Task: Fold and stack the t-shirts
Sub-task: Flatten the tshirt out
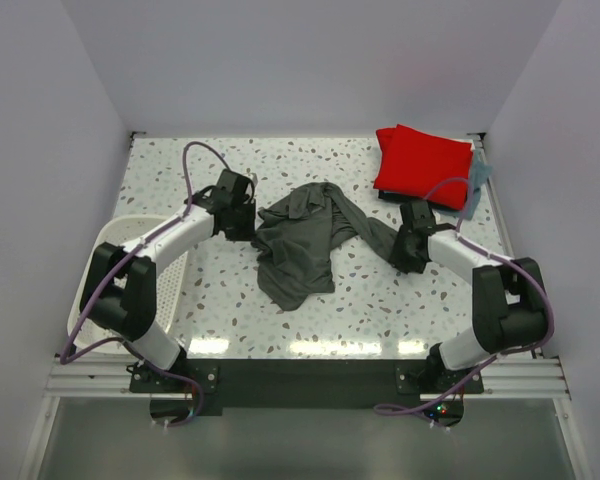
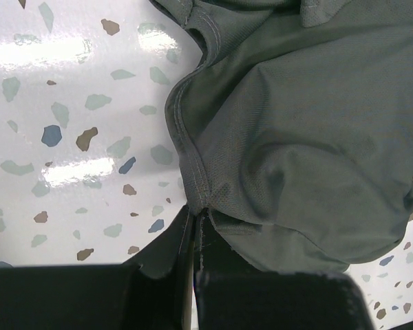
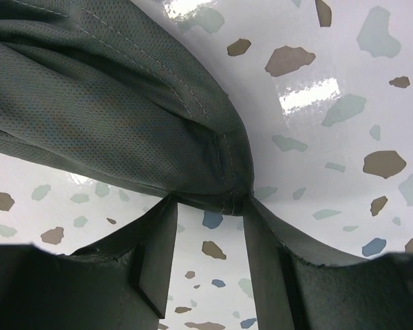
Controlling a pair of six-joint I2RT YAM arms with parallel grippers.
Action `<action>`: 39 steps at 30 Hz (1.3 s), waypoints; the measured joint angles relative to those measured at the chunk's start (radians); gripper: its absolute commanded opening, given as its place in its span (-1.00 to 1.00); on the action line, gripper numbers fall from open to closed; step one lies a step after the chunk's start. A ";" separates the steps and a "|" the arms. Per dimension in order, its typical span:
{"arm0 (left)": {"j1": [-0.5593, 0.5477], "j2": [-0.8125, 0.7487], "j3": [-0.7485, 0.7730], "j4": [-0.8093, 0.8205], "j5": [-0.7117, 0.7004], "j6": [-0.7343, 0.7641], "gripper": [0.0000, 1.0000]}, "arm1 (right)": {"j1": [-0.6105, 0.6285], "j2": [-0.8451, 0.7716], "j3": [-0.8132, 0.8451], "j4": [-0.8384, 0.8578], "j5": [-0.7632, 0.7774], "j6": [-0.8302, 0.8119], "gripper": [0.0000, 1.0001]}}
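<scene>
The dark grey t-shirt (image 1: 302, 245) lies crumpled on the middle of the table. My left gripper (image 1: 244, 216) is at its left edge. In the left wrist view the jaws (image 2: 195, 214) are shut on the stitched hem of the grey shirt (image 2: 296, 137). My right gripper (image 1: 404, 248) is at the end of the shirt's right-hand strip. In the right wrist view its fingers (image 3: 208, 206) stand apart, and the hemmed tip of the grey cloth (image 3: 124, 130) lies between the fingertips. The folded red t-shirt (image 1: 421, 163) lies at the back right on the light blue-grey one (image 1: 478, 181).
A white plastic basket (image 1: 112, 262) stands at the table's left edge beside the left arm. White walls enclose the speckled table (image 1: 380, 310) on the left, back and right.
</scene>
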 measured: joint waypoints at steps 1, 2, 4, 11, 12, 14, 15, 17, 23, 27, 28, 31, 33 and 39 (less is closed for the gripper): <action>0.002 0.000 0.000 0.000 0.001 0.000 -1.00 | -0.001 0.002 0.000 0.000 0.000 -0.004 -0.09; 0.004 0.000 0.000 0.000 0.002 0.000 -1.00 | -0.002 0.003 0.000 0.000 0.000 -0.007 -0.15; 0.007 0.000 0.000 0.000 0.003 0.000 -1.00 | -0.005 0.008 0.000 0.001 0.000 -0.016 -0.28; 0.029 0.001 0.071 -0.009 0.005 0.000 -1.00 | -0.016 0.015 0.008 -0.001 -0.018 -0.051 -1.00; 0.032 0.001 0.093 -0.012 0.005 0.000 -1.00 | -0.017 0.015 0.013 -0.005 -0.024 -0.052 -1.00; 0.044 0.001 0.144 -0.012 0.004 -0.001 -1.00 | -0.017 0.013 0.034 -0.031 -0.037 -0.056 -1.00; 0.055 0.001 0.174 -0.012 0.003 -0.001 -1.00 | -0.018 0.009 0.051 -0.048 -0.039 -0.057 -1.00; 0.072 0.000 0.215 -0.014 0.001 -0.002 -1.00 | -0.019 -0.009 0.097 -0.084 -0.046 -0.060 -1.00; 0.138 -0.043 0.308 -0.021 -0.041 -0.016 -1.00 | -0.047 -0.153 0.295 -0.177 -0.077 -0.056 -1.00; 0.179 -0.150 0.317 -0.020 -0.107 -0.031 -1.00 | -0.065 -0.278 0.413 -0.227 -0.083 -0.046 -1.00; 0.188 -0.184 0.317 -0.019 -0.131 -0.032 -1.00 | -0.068 -0.306 0.442 -0.244 -0.082 -0.045 -1.00; 0.209 -0.287 0.320 -0.009 -0.203 -0.035 -1.00 | -0.069 -0.370 0.518 -0.299 -0.059 -0.039 -1.00; 0.218 -0.356 0.325 0.000 -0.253 -0.035 -1.00 | -0.070 -0.404 0.560 -0.329 -0.040 -0.035 -1.00; 0.224 -0.534 0.327 0.019 -0.396 -0.034 -1.00 | -0.070 -0.520 0.691 -0.420 0.052 -0.033 -1.00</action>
